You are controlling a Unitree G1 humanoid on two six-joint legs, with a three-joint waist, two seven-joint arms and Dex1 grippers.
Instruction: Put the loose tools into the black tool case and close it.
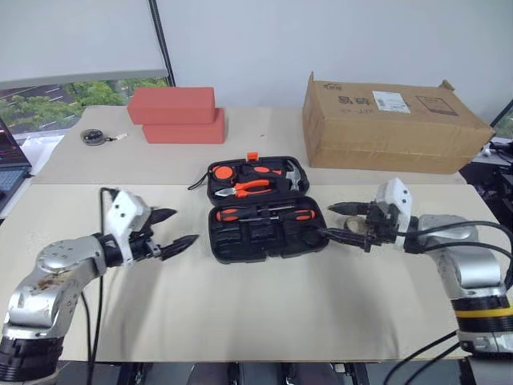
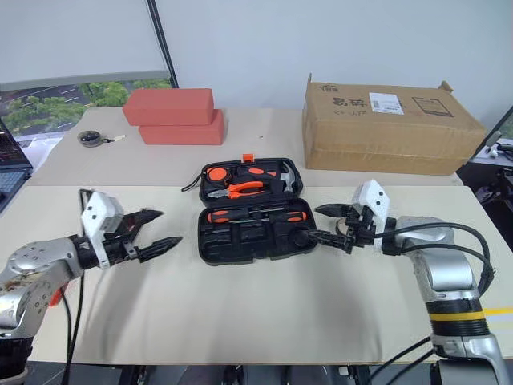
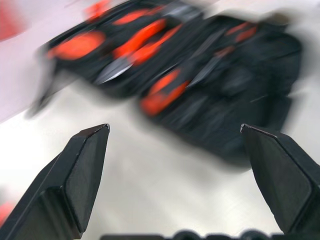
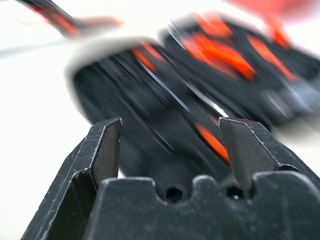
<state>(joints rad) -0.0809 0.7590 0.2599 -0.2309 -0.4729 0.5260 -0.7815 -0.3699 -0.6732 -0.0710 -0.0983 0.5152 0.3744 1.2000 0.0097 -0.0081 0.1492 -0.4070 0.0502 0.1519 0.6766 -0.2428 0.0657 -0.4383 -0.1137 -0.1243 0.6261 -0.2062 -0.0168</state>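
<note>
The black tool case (image 1: 240, 247) lies open in the middle of the table, its small orange latch at the far edge. Its far half holds orange-handled pliers (image 1: 250, 188) and a hammer. Screwdrivers (image 1: 260, 212) with orange-and-black handles lie in the near half, and a small dark round thing (image 1: 309, 238) sits at that half's right end. My left gripper (image 1: 185, 226) is open, a short way left of the case and pointing at it. My right gripper (image 1: 327, 220) is open just off the case's right edge. Both wrist views, left (image 3: 175, 130) and right (image 4: 170, 122), show nothing between the fingers.
A brown cardboard box (image 1: 389, 124) stands at the back right. Two red blocks (image 1: 176, 116) are stacked at the back left, with a dark round disc with a cord (image 1: 94, 137) beside them. A laptop (image 1: 10, 168) sits at the left edge.
</note>
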